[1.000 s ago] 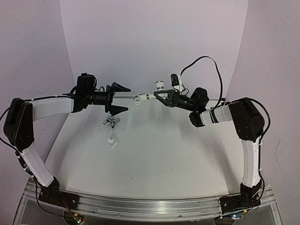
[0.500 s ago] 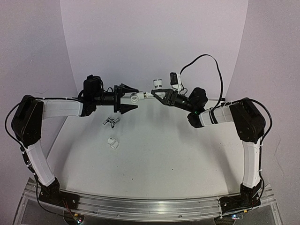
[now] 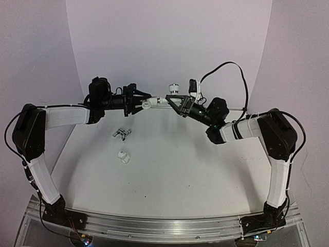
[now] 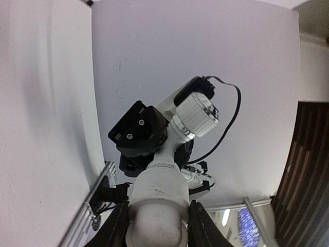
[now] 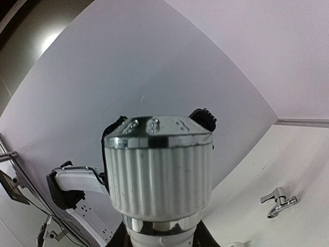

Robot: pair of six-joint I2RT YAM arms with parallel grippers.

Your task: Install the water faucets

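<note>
Meeting mid-air, arms outstretched | left end effector [image 3: 143, 103] pinches white faucet [image 3: 174, 89] | right end effector [image 3: 170, 99] pinches it too

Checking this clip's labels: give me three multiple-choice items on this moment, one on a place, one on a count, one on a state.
1. The silver pronged piece lies: A on the table; B on the rail; C on an arm.
2. Loose parts on the table: A one; B two; C four.
3. The white faucet is: A lying on the table; B held aloft; C standing on the table.
A, it rests on the table; B, the silver pronged piece and a white fitting; B, the right fingers hold it in the air.
</note>
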